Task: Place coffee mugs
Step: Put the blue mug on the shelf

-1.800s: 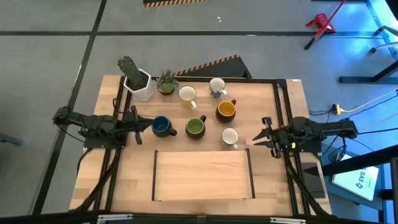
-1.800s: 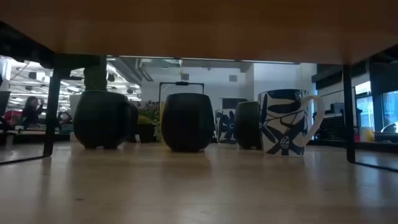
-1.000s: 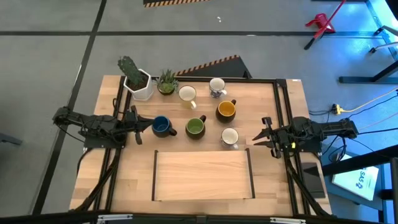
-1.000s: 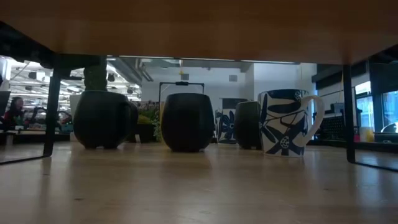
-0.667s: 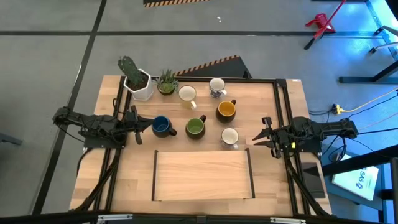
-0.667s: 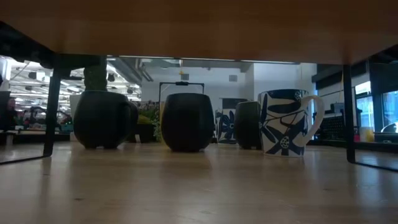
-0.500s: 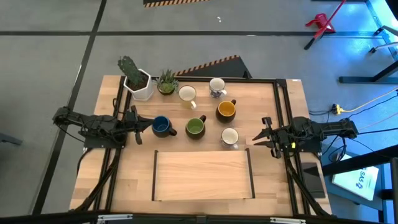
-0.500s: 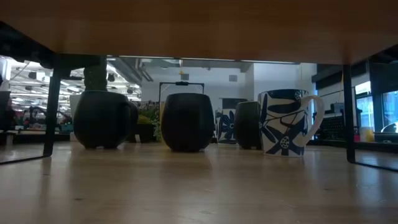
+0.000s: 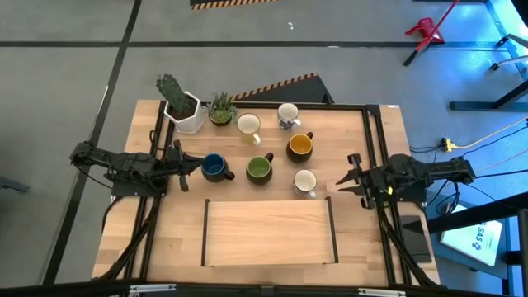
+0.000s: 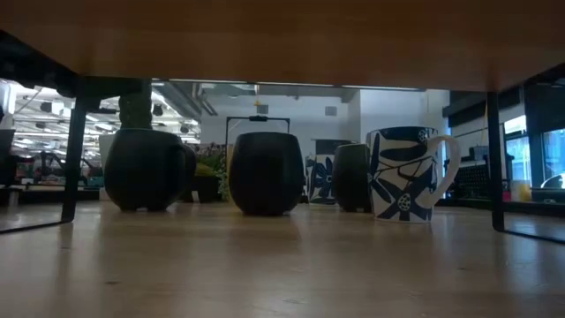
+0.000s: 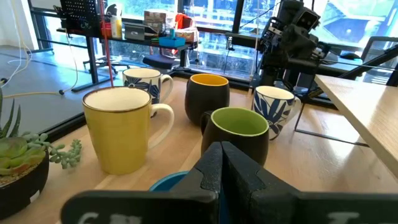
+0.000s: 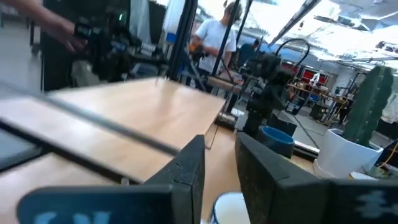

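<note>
- Six mugs point(image 9: 259, 168) standing clustered upper centre of the tabletop point(image 9: 268, 235).
- Left gripper point(image 9: 183, 168) resting at left, fingers pressed together, empty, beside blue mug point(image 9: 214, 167).
- Right gripper point(image 9: 345, 180) moving at right, fingers narrowly parted, empty.

We see 2 black, jointed arms with trailing black cables; each end effector point(image 9: 183, 169) point(image 9: 350, 180) carries 2 dark, flat fingers.

From above, soft even light falls on the tabletop point(image 9: 272, 231), with blue light in one corner. Down low, the mugs look dark against bright windows; only the blue-patterned mug point(image 10: 402, 174) shows clearly. The right wrist picture is blurry and smeared.
</note>
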Tool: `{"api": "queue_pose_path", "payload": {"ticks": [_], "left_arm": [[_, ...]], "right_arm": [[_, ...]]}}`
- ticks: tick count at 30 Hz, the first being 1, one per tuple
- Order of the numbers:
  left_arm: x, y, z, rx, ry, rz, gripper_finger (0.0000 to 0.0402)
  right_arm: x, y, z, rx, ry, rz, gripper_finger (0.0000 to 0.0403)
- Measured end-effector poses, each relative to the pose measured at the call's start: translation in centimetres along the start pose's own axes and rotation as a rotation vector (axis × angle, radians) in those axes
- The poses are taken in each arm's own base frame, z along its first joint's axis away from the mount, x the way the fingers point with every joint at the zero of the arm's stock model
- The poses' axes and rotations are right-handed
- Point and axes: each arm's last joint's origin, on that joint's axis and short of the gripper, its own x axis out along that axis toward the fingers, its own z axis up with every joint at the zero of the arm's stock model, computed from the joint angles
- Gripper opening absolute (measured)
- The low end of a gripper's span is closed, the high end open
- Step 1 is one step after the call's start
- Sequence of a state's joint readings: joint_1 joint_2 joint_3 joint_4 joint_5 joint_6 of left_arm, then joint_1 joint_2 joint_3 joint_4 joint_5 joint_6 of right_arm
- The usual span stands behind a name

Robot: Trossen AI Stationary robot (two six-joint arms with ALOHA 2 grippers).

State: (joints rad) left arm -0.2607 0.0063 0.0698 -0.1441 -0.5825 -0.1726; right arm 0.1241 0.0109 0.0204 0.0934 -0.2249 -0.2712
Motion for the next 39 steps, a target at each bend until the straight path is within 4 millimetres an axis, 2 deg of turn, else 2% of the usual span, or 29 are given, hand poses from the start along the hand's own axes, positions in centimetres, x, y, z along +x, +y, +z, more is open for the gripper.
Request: {"api": "queue_pose_path", "payload": {"ticks": [5, 11, 16, 22, 28, 32, 39], "left_arm": [[0.0, 0.0, 0.0, 0.000, -0.002, 0.011, 0.0000], [0.0, 0.2, 0.0, -0.001, -0.009, 0.054, 0.0000], [0.0, 0.1, 0.1, -0.104, -0.018, 0.026, 0.0000], [0.0, 0.0, 0.5, -0.152, -0.061, 0.023, 0.0000], [0.0, -0.1, 0.9, -0.318, -0.096, 0.001, 0.0000], [0.0, -0.1, 0.9, -0.331, -0.091, -0.007, 0.0000], [-0.1, -0.2, 1.3, -0.348, -0.120, -0.038, 0.0000]], "right_arm": [[-0.1, -0.5, 0.8, 0.027, -0.061, -0.125, 0.0079], [-0.5, -1.6, 2.3, 0.053, -0.180, -0.425, 0.0079], [-1.2, -2.3, 3.3, 0.079, -0.278, -0.623, 0.0079], [-1.6, -2.6, 3.7, 0.097, -0.304, -0.728, 0.0079], [-1.6, -2.8, 3.4, 0.104, -0.261, -0.814, 0.0079], [-1.7, -2.9, 3.4, 0.076, -0.232, -0.866, 0.0079], [-1.7, -2.8, 3.5, 0.080, -0.251, -0.845, 0.0079]]}}
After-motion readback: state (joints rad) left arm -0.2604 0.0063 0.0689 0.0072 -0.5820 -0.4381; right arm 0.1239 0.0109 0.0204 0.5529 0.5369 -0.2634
